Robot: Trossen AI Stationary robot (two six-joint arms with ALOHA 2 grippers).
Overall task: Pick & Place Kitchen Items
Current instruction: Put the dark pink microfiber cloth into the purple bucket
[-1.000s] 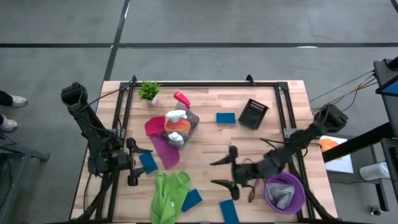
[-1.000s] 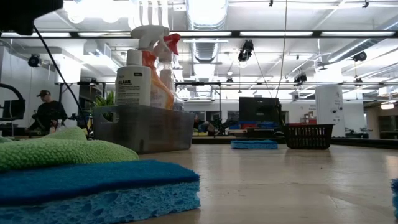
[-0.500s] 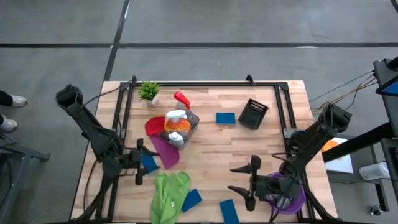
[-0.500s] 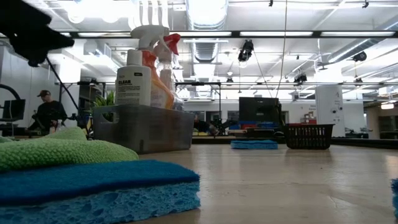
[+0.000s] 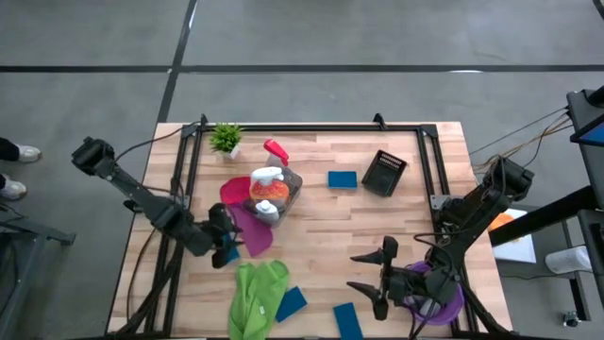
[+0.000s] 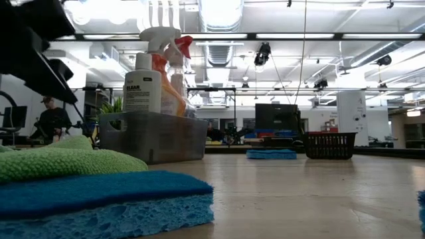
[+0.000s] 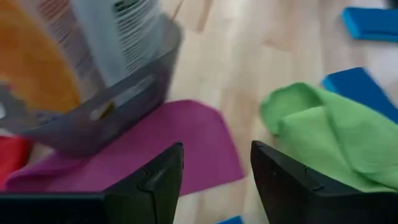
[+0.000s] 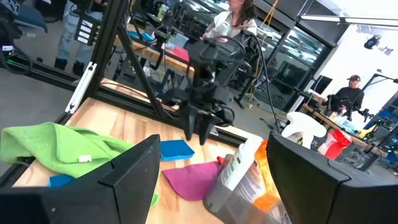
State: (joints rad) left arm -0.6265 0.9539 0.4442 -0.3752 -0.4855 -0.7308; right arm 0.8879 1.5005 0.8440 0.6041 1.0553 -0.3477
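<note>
My left gripper [image 5: 226,238] hangs open, tipped downward, over the table's left part. It is just above a blue sponge [image 8: 176,149] beside the magenta cloth [image 5: 250,229]; the cloth and bare wood show between its fingers [image 7: 214,180]. Orange and white spray bottles [image 5: 267,186] stand in a grey bin [image 7: 106,118] whose bottom rests on the magenta cloth. The green cloth [image 5: 257,291] lies crumpled near the front edge. My right gripper [image 5: 376,274] is open and level, next to a purple bowl [image 5: 444,304] holding a grey cloth [image 5: 432,291].
More blue sponges lie at the front [image 5: 291,303], [image 5: 346,319] and at the far centre [image 5: 343,178]. A black basket [image 5: 384,173], a red-topped bottle [image 5: 276,151], a red cloth [image 5: 231,192] and a small potted plant [image 5: 226,139] stand farther back. People show in the room beyond.
My left gripper has gone toward the table's right edge and well down, turning and tipping toward the magenta cloth, and its fingers have drawn closer together. My right gripper first went toward the right edge, up to the purple bowl, and then kept still.
</note>
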